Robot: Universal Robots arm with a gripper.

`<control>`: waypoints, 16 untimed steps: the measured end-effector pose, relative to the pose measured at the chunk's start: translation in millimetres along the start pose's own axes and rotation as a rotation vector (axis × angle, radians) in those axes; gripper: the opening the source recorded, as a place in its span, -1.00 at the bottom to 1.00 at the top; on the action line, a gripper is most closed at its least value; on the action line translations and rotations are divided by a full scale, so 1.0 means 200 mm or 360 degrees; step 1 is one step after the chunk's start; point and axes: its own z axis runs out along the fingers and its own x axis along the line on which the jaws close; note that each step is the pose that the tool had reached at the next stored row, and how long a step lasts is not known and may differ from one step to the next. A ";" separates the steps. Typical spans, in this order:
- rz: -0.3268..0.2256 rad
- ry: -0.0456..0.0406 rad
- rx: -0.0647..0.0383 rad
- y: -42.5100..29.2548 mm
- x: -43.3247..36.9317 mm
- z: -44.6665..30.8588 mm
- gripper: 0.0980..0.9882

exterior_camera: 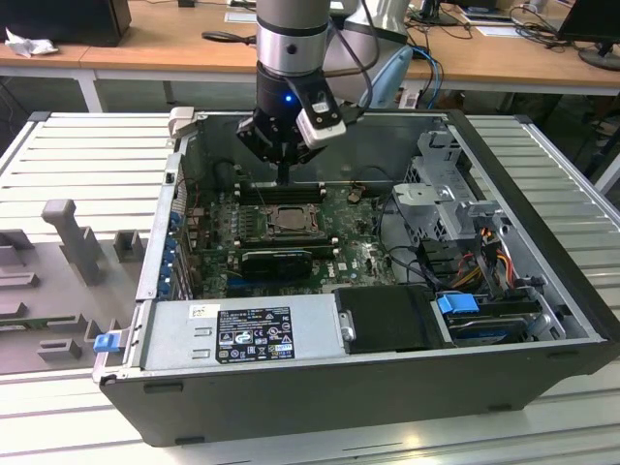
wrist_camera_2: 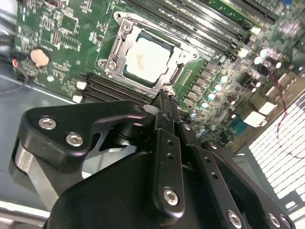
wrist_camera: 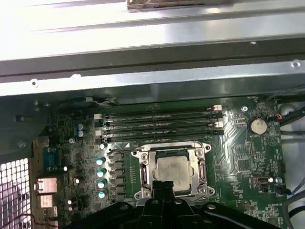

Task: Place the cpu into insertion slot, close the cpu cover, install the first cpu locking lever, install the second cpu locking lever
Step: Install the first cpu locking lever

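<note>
A grey slatted table (exterior_camera: 87, 136) holds the open computer case (exterior_camera: 387, 387), with desks behind it. Your gripper (exterior_camera: 284, 174) hangs inside the case, its fingers pinched together, and I see nothing between them. In the exterior view the cpu (exterior_camera: 289, 221) lies just at 6 o'clock from the tips. It sits in the insertion slot (wrist_camera_2: 176, 72), with the cpu cover (wrist_camera_2: 116, 47) lying flat around it.

The chip looks light, stiff and easy to hurt, so hold it only by its edges. The second wrist view shows the tips near the cover's corner. The exterior view shows the whole case.
</note>
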 end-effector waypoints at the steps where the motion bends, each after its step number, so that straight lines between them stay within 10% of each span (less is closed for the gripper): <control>1: -0.0033 0.0002 0.0001 0.000 0.000 0.000 -0.98; 5: -0.0122 0.0005 0.0003 0.000 0.001 0.000 -0.98; 9: -0.0149 -0.0024 0.0003 -0.003 0.034 0.002 -0.98; 16: -0.0242 -0.0019 0.0003 -0.003 0.044 0.004 -0.98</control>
